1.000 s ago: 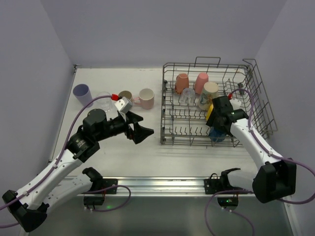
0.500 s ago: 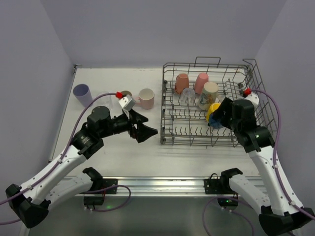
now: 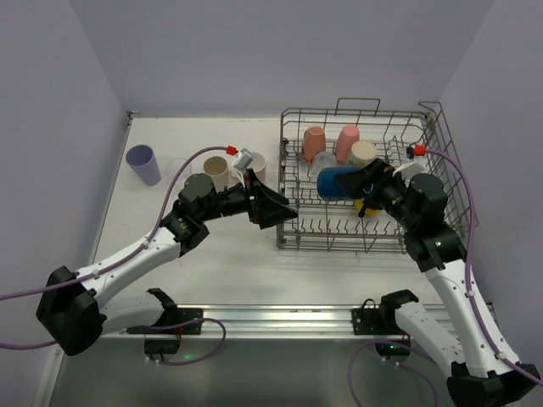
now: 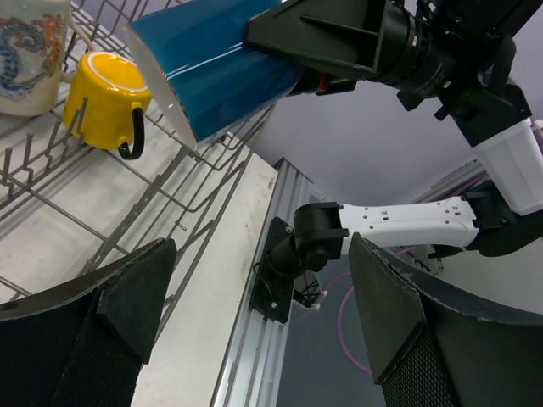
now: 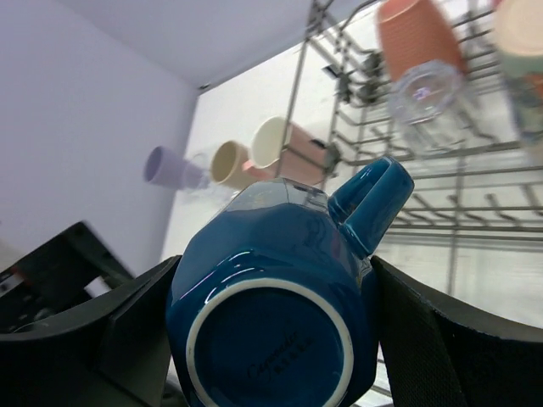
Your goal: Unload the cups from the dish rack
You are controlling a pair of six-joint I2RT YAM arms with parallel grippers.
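A: Which step?
B: Unloading the dark blue mug [image 3: 338, 181]. It's held sideways above the dish rack [image 3: 441, 182], mouth twd the left gripper [image 3: 287, 212]. Prob. a handoff next, so the left needs to line up squarely.
A: Jaws?
B: The right gripper [image 3: 366, 180] is clamped on the mug's sides nr its base. The left is spread wide, empty, touching nothing.

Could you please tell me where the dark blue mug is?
In the top view, the dark blue mug is held sideways in the right gripper over the dish rack on the right, near the yellow cup.
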